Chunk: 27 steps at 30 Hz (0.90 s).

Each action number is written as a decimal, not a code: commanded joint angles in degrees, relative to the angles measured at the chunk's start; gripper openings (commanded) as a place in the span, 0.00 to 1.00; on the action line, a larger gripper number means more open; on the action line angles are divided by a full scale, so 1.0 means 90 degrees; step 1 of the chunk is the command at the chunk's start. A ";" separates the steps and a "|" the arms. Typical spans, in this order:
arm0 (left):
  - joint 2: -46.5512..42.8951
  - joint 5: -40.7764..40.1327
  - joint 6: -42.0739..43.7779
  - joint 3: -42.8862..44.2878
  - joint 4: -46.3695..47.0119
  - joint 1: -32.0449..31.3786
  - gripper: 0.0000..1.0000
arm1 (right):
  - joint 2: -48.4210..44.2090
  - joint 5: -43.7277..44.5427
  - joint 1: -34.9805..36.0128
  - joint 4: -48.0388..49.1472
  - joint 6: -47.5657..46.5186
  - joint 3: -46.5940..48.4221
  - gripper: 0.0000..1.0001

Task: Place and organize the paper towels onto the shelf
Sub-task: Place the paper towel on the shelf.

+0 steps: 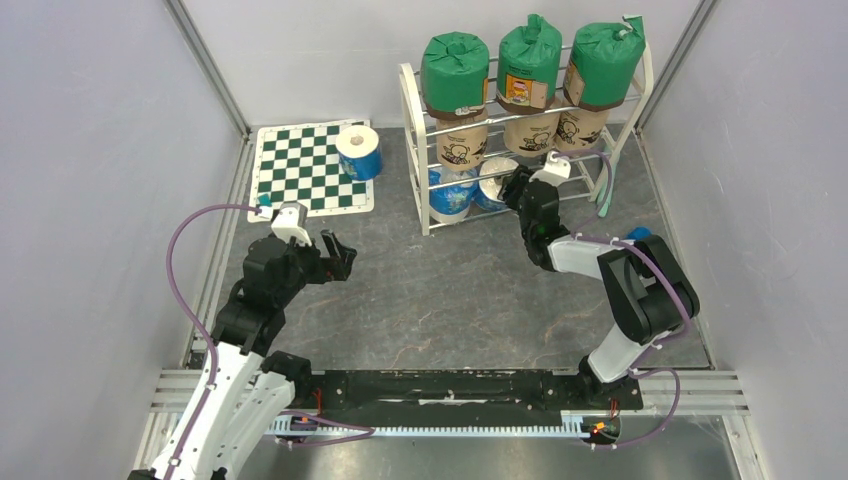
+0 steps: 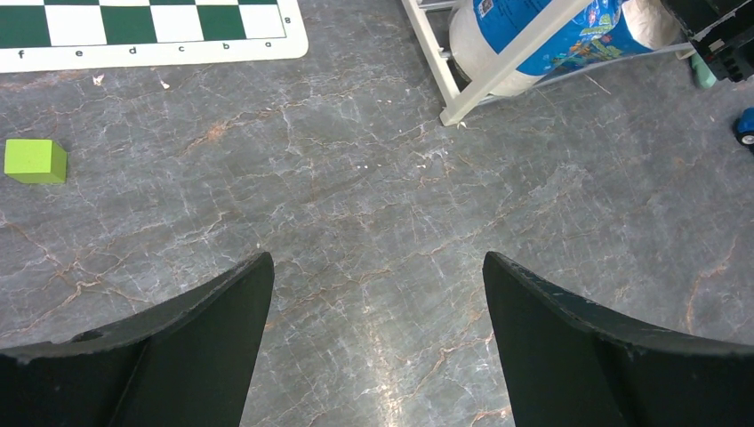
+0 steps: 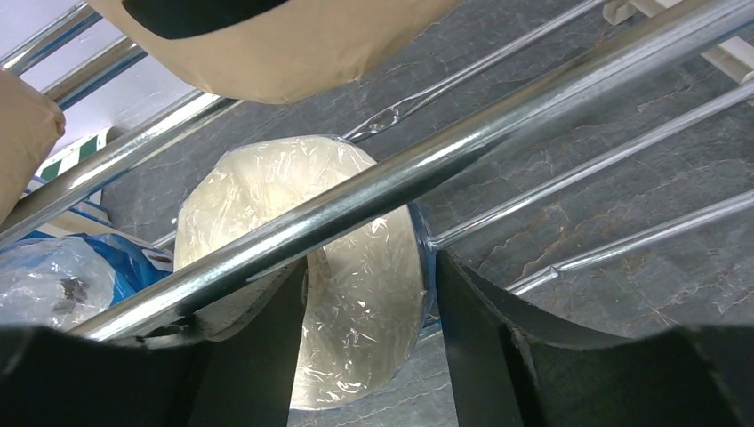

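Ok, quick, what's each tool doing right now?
Left tool: open, empty.
Right tool: around the white roll on the shelf; gripping or loose, cannot tell.

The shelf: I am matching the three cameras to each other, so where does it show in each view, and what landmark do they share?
Top external: the shelf stands upper centre-right, with rolls on every tier.
Left wrist: top right corner, only the shelf's white foot, lowest rods and a white-and-blue roll.
Right wrist: the shelf's chrome rods cross the whole frame, close up.
Shared landmark: the white-and-blue rolls on its bottom tier.
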 commanded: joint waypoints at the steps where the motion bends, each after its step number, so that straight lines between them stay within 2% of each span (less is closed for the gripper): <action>1: -0.0016 0.0013 0.0308 -0.0058 0.0127 -0.0025 0.93 | -0.0253 -0.0056 -0.0028 0.0951 -0.0088 -0.0004 0.59; 11: -0.0006 0.0030 0.0300 -0.0051 0.0137 -0.0018 0.93 | -0.1088 -0.0083 -0.0027 0.1009 -0.0477 -0.0608 0.77; 15: -0.0006 0.0029 0.0308 -0.0051 0.0132 -0.0025 0.93 | -0.1491 -0.0320 -0.0026 0.1111 -0.0764 -0.1051 0.80; 20: 0.0015 0.0054 0.0299 -0.0052 0.0140 -0.0023 0.93 | -0.1868 -0.0784 -0.0076 0.1339 -0.1236 -0.1733 0.79; 27: 0.0031 0.0081 0.0298 -0.0051 0.0156 -0.0025 0.93 | -0.1839 -0.1300 -0.0164 0.1417 -0.1172 -0.2264 0.68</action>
